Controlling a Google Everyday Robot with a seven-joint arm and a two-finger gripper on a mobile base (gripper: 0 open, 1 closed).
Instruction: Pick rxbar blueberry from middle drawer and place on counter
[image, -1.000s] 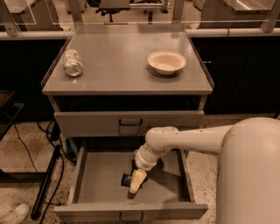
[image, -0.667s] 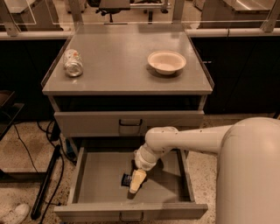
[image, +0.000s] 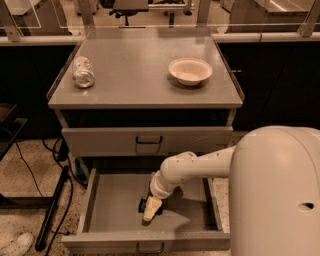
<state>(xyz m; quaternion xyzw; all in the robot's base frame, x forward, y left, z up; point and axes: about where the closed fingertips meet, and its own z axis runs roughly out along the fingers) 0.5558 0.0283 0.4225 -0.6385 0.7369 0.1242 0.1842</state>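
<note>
Big smooth off-white body shell (image: 280, 195), matte and dome-shaped, with one small dark slot low on its right side. The arm (image: 200, 167) is the same off-white: fat tubular links, rounded joint housings, thin seams between segments, and a narrower rounded wrist. The gripper (image: 151, 209) is pale cream-yellow, low inside the open middle drawer (image: 107, 200).

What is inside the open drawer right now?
The pincer reaches down into the drawer, right over a small dark bar. The pincer covers most of the bar, so its label cannot be seen.
</note>
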